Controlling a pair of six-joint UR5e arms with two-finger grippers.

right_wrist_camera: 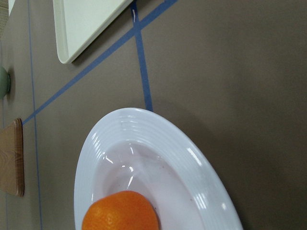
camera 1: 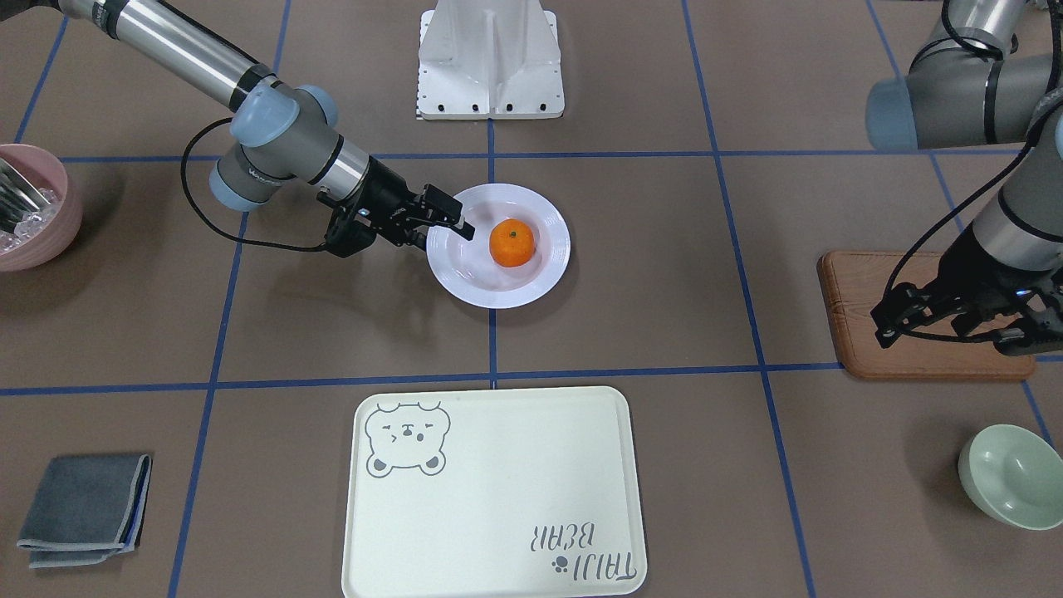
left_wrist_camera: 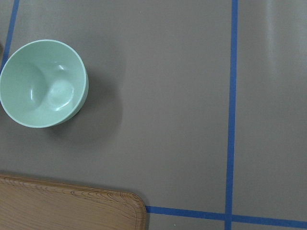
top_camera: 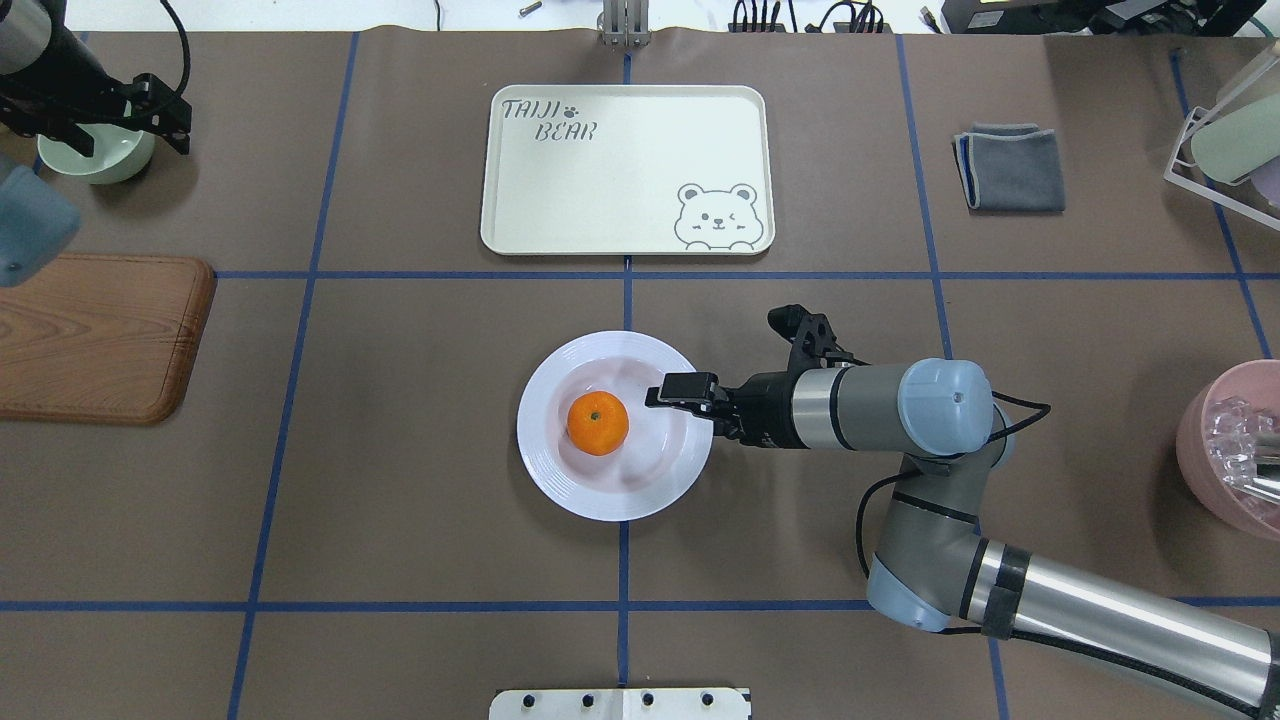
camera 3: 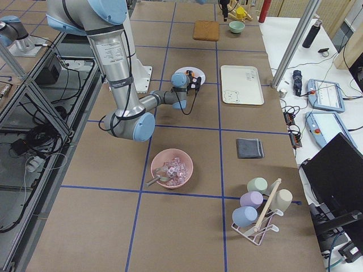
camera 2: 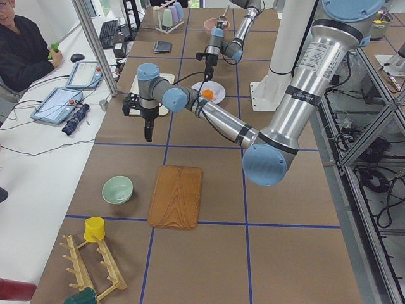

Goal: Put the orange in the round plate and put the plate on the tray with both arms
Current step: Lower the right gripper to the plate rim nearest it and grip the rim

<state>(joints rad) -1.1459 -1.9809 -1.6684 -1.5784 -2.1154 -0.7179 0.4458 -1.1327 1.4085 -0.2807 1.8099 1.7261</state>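
You have one orange [top_camera: 597, 423], one white round plate [top_camera: 600, 492] and one cream tray [top_camera: 620, 160] on the table [top_camera: 400, 500]. You can also count one pale green bowl [camera 1: 1009, 477], one pink bowl [camera 1: 50, 241], one wooden board [top_camera: 90, 335], one folded grey cloth [top_camera: 1010, 170], and two robot arms: the left arm [camera 1: 955, 91] and the right arm [top_camera: 940, 400].

Orange [top_camera: 597, 423] in round plate [top_camera: 560, 482], perhaps off-centre; tray [top_camera: 620, 170] apart

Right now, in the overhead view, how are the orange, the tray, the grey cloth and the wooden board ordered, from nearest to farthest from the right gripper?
Measured from the right gripper:
1. The orange, just beside it, in the round plate.
2. The tray, ahead across the blue line.
3. The grey cloth, far side, on the robot's right.
4. The wooden board, at the table's left edge.
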